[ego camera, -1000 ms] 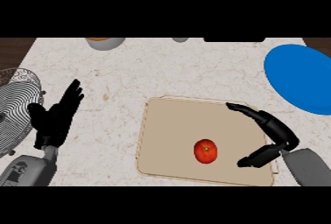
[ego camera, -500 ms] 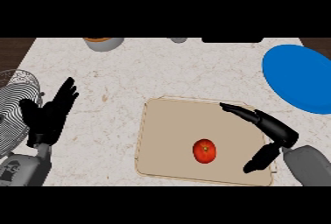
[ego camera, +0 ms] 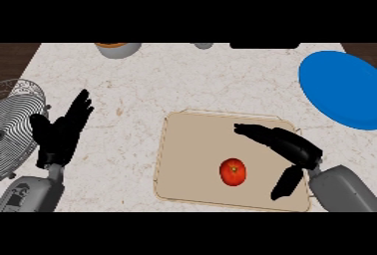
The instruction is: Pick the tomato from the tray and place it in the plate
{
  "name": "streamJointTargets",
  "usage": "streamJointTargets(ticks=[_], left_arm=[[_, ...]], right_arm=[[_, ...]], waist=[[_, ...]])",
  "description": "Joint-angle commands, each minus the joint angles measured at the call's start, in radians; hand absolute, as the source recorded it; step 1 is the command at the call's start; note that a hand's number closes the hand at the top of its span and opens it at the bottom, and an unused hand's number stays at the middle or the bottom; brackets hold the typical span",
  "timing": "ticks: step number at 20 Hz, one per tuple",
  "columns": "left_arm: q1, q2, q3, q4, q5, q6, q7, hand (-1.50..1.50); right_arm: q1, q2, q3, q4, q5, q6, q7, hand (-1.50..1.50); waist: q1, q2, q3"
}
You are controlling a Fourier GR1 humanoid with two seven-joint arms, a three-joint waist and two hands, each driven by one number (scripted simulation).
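A red tomato [ego camera: 233, 172] lies on the beige tray [ego camera: 191, 149], toward its lower middle. My right hand [ego camera: 290, 149] hovers over the tray's right part, open, with fingers stretched left above the tomato and the thumb hanging to the tomato's right; it does not touch the tomato. The blue plate [ego camera: 342, 89] sits at the counter's right edge, above and right of the tray. My left hand [ego camera: 59, 132] rests open at the left, fingers up.
A round wire rack [ego camera: 15, 124] lies at the left edge beside my left hand. A grey bowl with orange contents [ego camera: 116, 48] and a small grey item [ego camera: 204, 46] stand at the back edge.
My right hand has moved left over the tray, closing in on the tomato. The left hand has shifted slightly. The tomato has stayed in place.
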State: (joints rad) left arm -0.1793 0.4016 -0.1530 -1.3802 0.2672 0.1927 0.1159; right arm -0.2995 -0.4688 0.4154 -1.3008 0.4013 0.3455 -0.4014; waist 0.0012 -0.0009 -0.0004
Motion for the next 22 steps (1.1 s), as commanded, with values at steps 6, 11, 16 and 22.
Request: streamJointTargets(ticks=[6, 11, 16, 22], left_arm=[[0.026, -0.023, 0.045, -0.035, -0.046, -0.027, 0.029, 0.0], [0.047, -0.052, 0.076, -0.046, -0.072, -0.052, 0.017, 0.0], [-0.044, -0.065, 0.129, 0.082, -0.085, -0.108, -0.001, 0.0], [0.051, -0.123, 0.11, -0.025, -0.151, -0.106, 0.008, 0.0]], right_arm=[[-0.039, 0.099, 0.041, 0.012, 0.177, 0.055, 0.138, -1.5], [-0.019, 0.12, 0.023, -0.045, 0.224, 0.138, 0.185, -1.5], [-0.092, 0.165, -0.01, 0.091, 0.309, 0.115, 0.131, -1.5], [-0.045, 0.253, 0.0, 0.066, 0.413, 0.089, 0.162, -1.5]], waist=[[0.003, 0.0, 0.0], [0.002, 0.0, 0.0], [0.0, 0.002, 0.0], [0.002, 0.001, 0.0]])
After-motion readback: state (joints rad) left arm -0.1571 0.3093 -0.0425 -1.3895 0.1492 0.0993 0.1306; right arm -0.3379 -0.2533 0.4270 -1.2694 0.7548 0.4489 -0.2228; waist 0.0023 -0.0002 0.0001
